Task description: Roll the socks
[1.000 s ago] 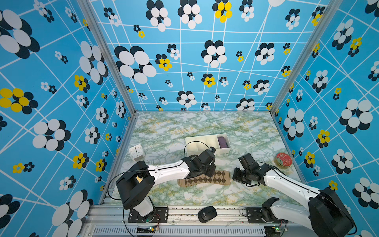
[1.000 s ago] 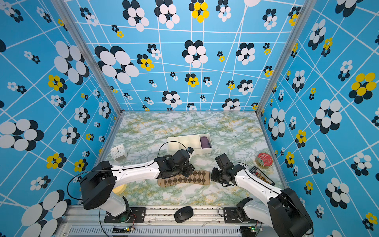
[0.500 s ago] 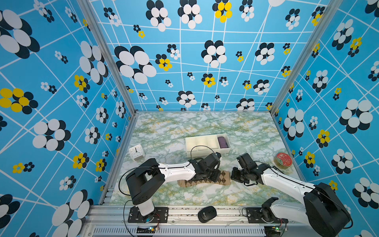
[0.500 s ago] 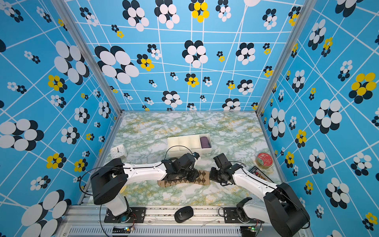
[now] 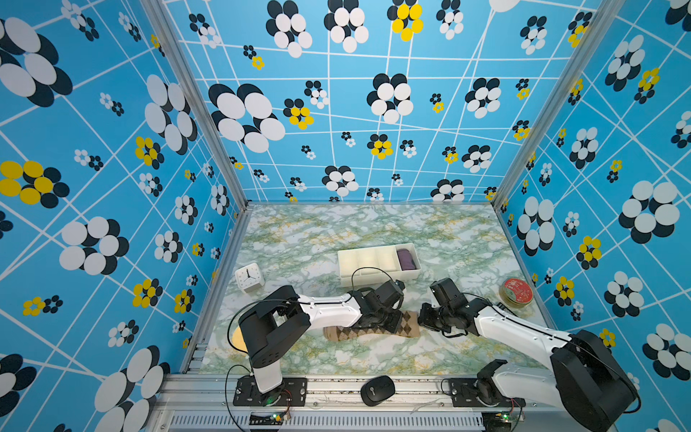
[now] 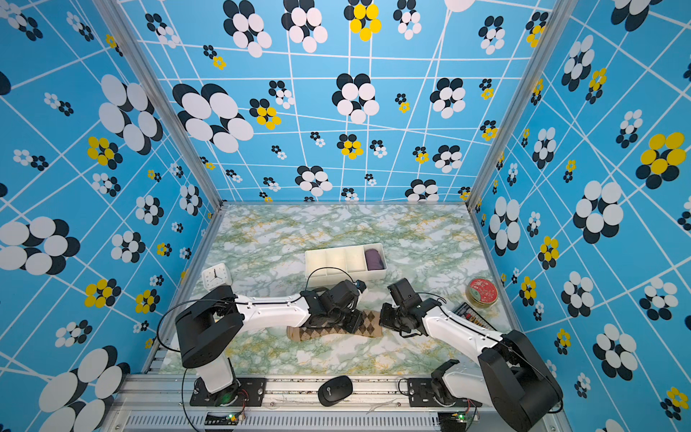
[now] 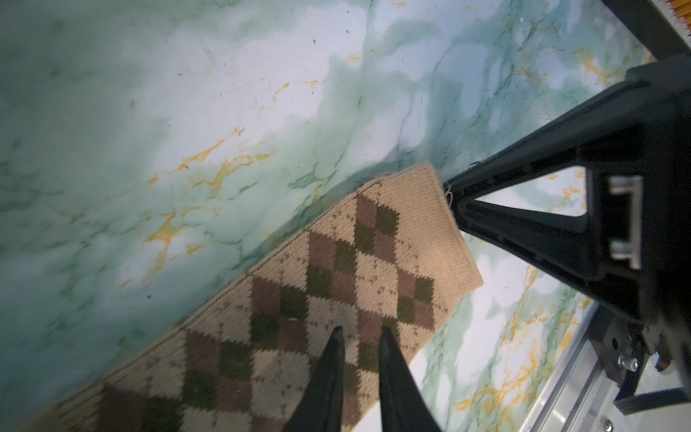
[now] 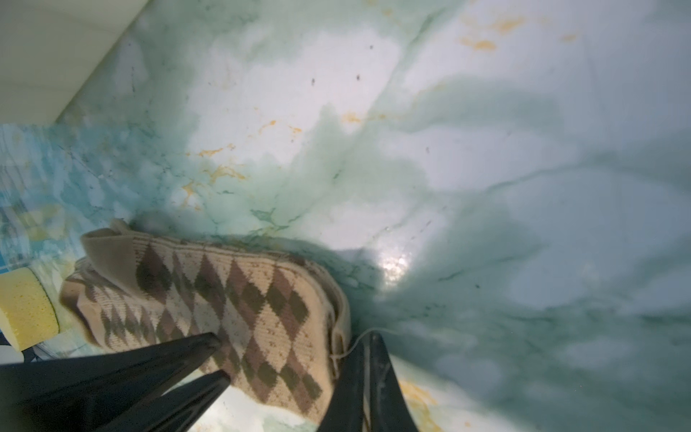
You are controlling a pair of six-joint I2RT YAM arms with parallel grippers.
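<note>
The socks (image 5: 409, 326) lie flat on the worktop (image 5: 329, 232), between the arms. Both top views hide the tips. The left wrist view shows the left pincer (image 7: 361, 333) narrow, its tips on the argyle; whether it nips fabric I cannot tell. The right pincer (image 7: 450, 189) is closed against the cuff.

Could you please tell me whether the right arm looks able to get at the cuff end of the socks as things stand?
Probably yes: the right gripper, jaws shut, sits at the cuff end of the socks, and the left gripper rests farther along them, out of its way.
</note>
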